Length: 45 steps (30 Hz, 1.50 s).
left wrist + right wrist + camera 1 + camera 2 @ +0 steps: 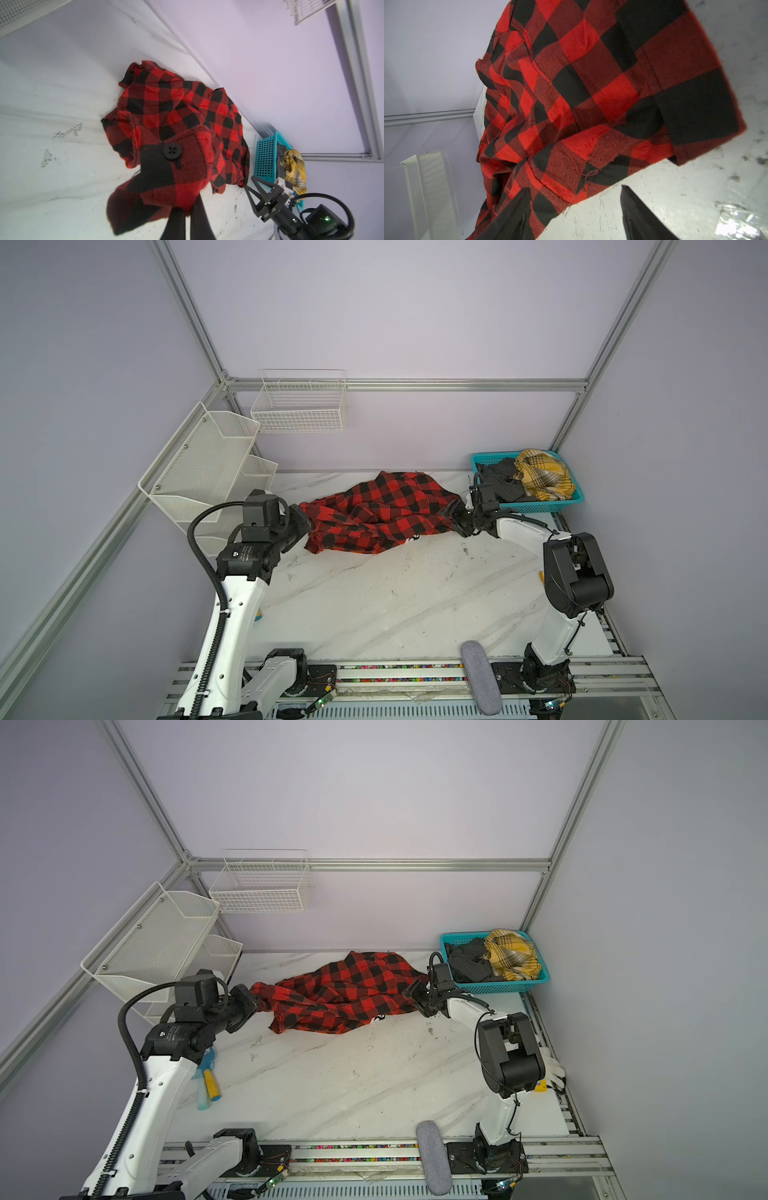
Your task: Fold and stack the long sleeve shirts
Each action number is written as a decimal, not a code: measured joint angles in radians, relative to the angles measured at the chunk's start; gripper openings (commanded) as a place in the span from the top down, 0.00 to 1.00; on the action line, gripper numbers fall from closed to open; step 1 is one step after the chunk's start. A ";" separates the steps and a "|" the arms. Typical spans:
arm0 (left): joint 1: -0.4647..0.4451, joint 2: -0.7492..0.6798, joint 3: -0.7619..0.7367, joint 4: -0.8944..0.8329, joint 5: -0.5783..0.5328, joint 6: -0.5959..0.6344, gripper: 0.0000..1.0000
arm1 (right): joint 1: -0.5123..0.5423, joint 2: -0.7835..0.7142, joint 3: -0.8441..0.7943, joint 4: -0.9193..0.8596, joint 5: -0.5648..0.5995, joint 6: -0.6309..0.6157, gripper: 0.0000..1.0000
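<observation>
Both top views: the red-and-black shirt lies bunched at the back of the bench, long axis side to side, with the left jaws at its left end and the right jaws at its right. Left wrist view: left jaws pressed together, pinching a buttoned corner of it. Right wrist view: right jaws spread and empty, the hem just ahead and nearer one finger; I judge this arm has not yet taken that edge.

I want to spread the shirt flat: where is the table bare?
Bare: the table's front half, between the checked shirt and the front rail, except a tool by the left arm. Crowded: the back strip, with shirt, teal basket and white rack.
</observation>
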 measured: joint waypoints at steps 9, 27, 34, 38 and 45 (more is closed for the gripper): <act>-0.129 0.078 0.302 0.101 0.071 0.041 1.00 | -0.004 0.032 0.009 0.068 -0.092 0.048 0.28; -0.142 0.045 0.301 0.258 0.165 0.048 1.00 | -0.035 0.129 0.079 0.083 -0.144 0.095 0.72; -0.142 0.071 0.303 0.311 0.201 0.025 1.00 | -0.035 0.109 0.076 0.037 -0.150 0.052 1.00; -0.165 0.156 0.320 0.343 0.216 0.017 1.00 | -0.035 -0.008 -0.007 -0.011 -0.105 -0.003 1.00; -0.332 0.464 0.489 0.381 0.198 0.029 1.00 | -0.034 -0.313 -0.303 -0.109 -0.024 -0.085 1.00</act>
